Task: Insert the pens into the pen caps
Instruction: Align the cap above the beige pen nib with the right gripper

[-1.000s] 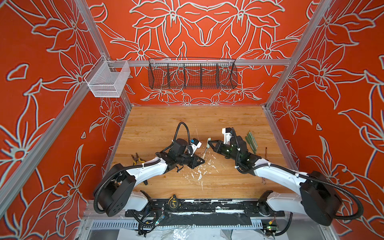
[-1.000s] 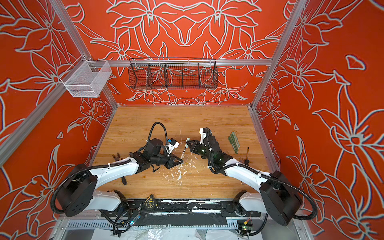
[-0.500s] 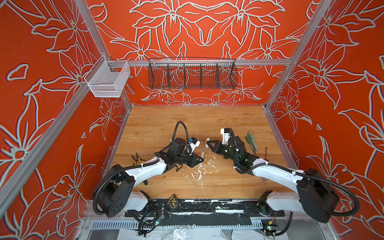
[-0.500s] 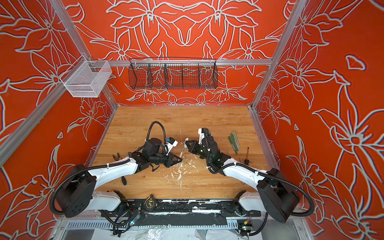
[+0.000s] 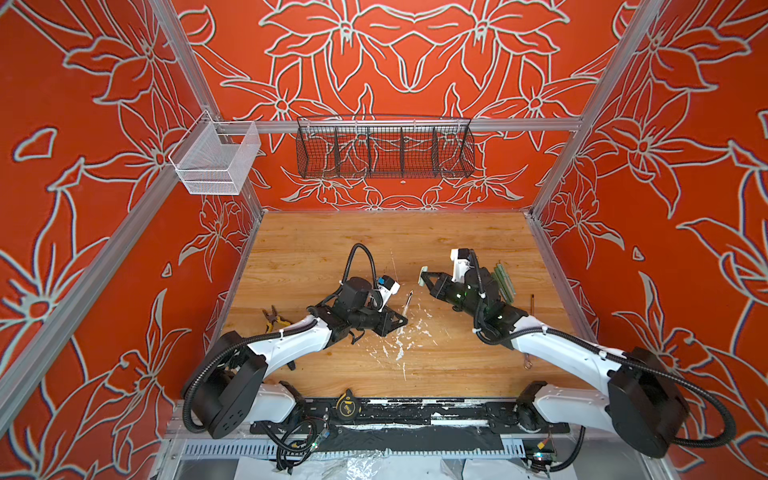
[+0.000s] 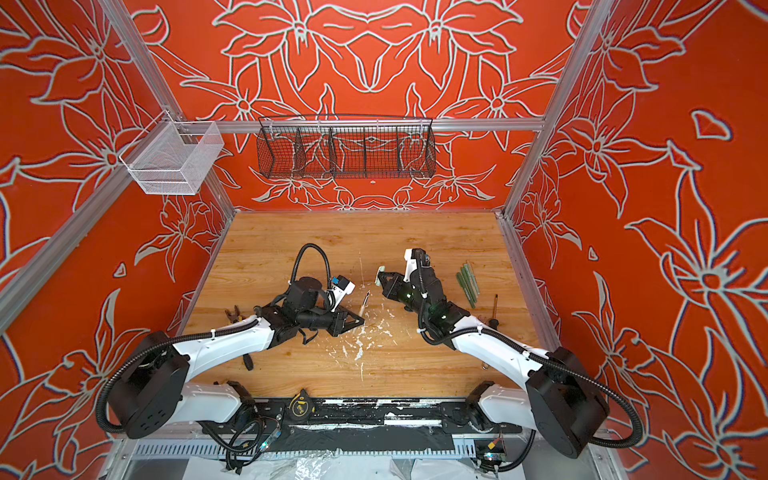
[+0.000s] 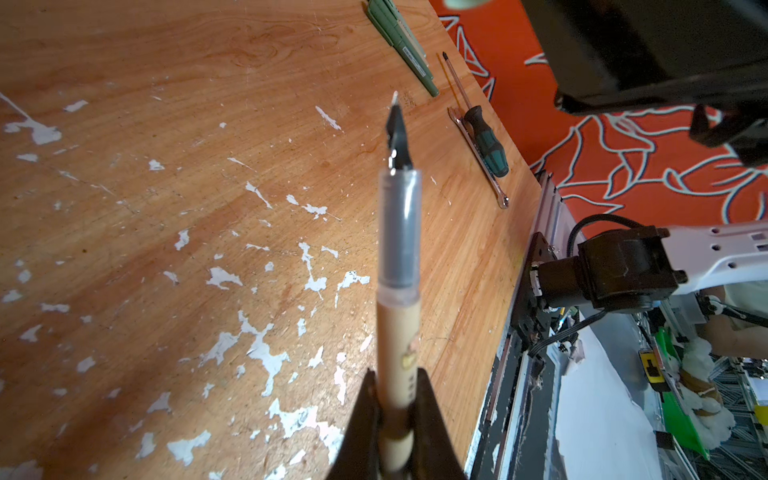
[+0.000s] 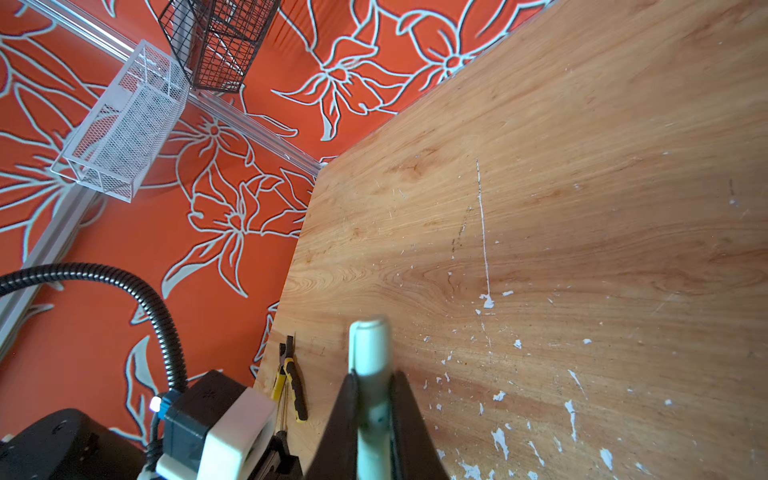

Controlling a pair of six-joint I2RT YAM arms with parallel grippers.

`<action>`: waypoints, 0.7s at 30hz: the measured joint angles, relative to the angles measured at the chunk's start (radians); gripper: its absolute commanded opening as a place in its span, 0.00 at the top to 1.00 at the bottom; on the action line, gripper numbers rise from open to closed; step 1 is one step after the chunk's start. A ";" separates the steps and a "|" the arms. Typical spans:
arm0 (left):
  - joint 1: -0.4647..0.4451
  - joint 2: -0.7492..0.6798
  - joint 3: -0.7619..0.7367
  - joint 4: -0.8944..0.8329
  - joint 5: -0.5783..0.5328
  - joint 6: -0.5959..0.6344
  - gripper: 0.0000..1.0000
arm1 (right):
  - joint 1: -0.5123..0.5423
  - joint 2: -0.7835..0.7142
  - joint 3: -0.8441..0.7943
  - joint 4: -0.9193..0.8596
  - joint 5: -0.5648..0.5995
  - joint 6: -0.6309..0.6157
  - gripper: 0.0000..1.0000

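Observation:
My left gripper (image 7: 397, 399) is shut on the tan barrel of a pen (image 7: 398, 249) with a clear grip section and a dark nib. In both top views this pen (image 5: 408, 301) (image 6: 365, 300) sticks out of the left gripper (image 5: 404, 321) (image 6: 360, 321) toward the back. My right gripper (image 8: 372, 386) is shut on a pale green pen cap (image 8: 369, 349). In both top views the cap (image 5: 424, 276) (image 6: 379, 276) hangs in the right gripper (image 5: 429, 280) (image 6: 384, 280), a short gap beyond the nib and to its right. Several green pens (image 5: 503, 282) (image 6: 468, 282) (image 7: 399, 41) lie side by side at the right.
Yellow-handled pliers (image 5: 272, 318) (image 8: 291, 382) lie by the left wall. A screwdriver (image 5: 532, 303) (image 7: 486, 137) and a thin wrench (image 7: 478, 158) lie near the right edge. A black wire basket (image 5: 384, 147) and a white mesh basket (image 5: 216, 160) hang on the walls. White paint flecks (image 5: 399, 345) mark the board.
The right gripper has drifted slightly toward the back with the cap. The left gripper and its pen have stayed almost still.

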 measured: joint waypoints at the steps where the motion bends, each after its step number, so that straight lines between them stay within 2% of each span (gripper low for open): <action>1: 0.000 0.000 0.000 0.003 0.008 0.000 1.00 | 0.000 0.005 0.001 0.001 -0.001 -0.001 1.00; 10: 0.000 0.002 0.000 0.024 0.057 0.000 1.00 | 0.000 0.066 0.011 0.016 -0.044 0.002 1.00; 21: 0.000 0.022 0.000 0.024 0.060 0.000 1.00 | 0.000 0.077 0.016 0.048 -0.070 0.011 1.00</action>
